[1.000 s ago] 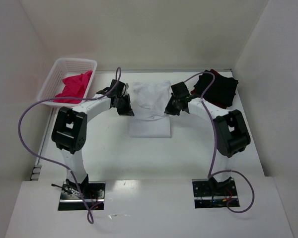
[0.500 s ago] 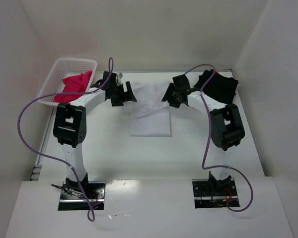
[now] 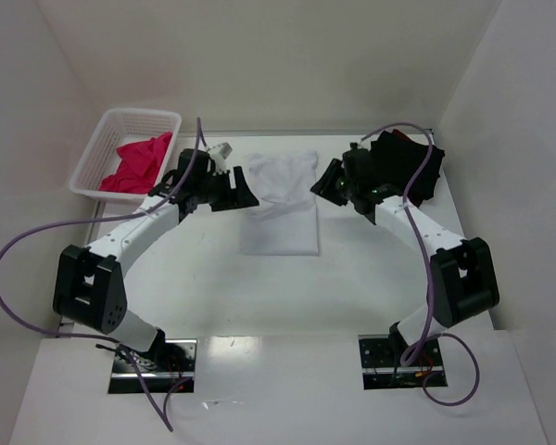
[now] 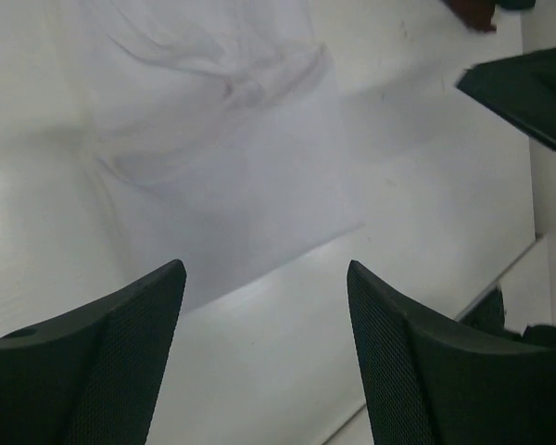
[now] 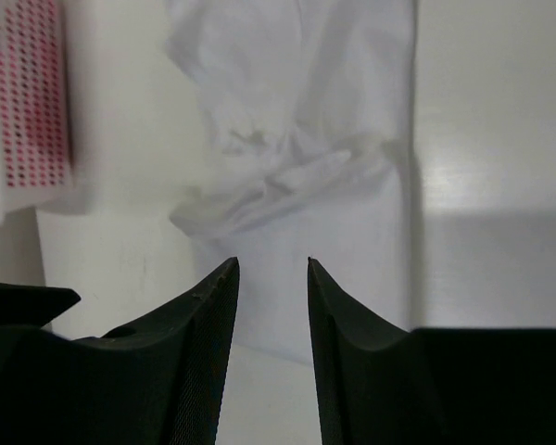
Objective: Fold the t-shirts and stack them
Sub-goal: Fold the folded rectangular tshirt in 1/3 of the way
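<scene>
Both grippers have let go of the soft white cotton t-shirt (image 3: 280, 197) since a second ago, when they were pinching it up by its two sides, and both arms have risen and swung their elbows outward. Now we see that shirt lying on the white table (image 3: 259, 297), roughly in the middle between the two grippers: its near half is a flat rectangle and its far half sits rumpled on top with a few creases. The left gripper (image 3: 244, 196) hangs just beside the shirt's left edge, and from its wrist camera we see its fingers (image 4: 102, 362) spread wide with nothing between them, only table and shirt below. The right gripper (image 3: 323, 184) sits just off the shirt's right edge; its fingers (image 5: 208, 324) are closer together, but we can see a clear gap and nothing pinched in it. Behind the right arm, a folded black t-shirt (image 3: 410, 169) lies at the far right of the table. Far left, a bright pink-magenta t-shirt (image 3: 134, 162) is bunched inside the white plastic mesh basket (image 3: 99, 146).
</scene>
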`<state>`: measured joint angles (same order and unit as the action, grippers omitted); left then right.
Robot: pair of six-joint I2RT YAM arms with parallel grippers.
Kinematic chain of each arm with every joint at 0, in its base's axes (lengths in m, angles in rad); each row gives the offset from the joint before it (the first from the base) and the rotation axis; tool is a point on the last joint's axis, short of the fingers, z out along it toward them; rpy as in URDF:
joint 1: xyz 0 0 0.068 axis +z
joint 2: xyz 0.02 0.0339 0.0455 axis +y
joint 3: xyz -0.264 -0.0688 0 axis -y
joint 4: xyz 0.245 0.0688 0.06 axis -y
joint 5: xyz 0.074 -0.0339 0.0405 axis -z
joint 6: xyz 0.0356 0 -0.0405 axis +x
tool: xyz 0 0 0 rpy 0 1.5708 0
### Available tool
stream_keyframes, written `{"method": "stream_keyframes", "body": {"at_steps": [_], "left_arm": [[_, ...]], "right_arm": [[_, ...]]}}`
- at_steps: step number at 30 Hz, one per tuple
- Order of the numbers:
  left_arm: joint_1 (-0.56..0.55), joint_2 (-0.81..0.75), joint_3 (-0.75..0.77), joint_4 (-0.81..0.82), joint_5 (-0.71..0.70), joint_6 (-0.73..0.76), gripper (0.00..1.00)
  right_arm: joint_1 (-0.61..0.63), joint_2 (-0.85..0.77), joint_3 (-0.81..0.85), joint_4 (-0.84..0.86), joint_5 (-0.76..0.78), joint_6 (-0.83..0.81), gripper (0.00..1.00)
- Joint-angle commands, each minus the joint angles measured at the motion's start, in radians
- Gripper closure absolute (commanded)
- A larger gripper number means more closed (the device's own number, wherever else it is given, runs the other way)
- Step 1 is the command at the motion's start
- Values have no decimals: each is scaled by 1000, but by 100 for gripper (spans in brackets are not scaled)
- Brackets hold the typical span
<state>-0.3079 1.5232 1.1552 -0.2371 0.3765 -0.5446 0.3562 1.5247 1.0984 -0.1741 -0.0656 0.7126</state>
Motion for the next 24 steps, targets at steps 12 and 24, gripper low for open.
{"method": "stream_keyframes", "body": {"at_steps": [12,24], "left_arm": [[-92,309,37,36,-37,12,16],[-83,471,239,48,-106,-33,14]], "right_arm": [[53,42,-90,48,35,8,54],[53,168,-7,58,55,8,53]]}}
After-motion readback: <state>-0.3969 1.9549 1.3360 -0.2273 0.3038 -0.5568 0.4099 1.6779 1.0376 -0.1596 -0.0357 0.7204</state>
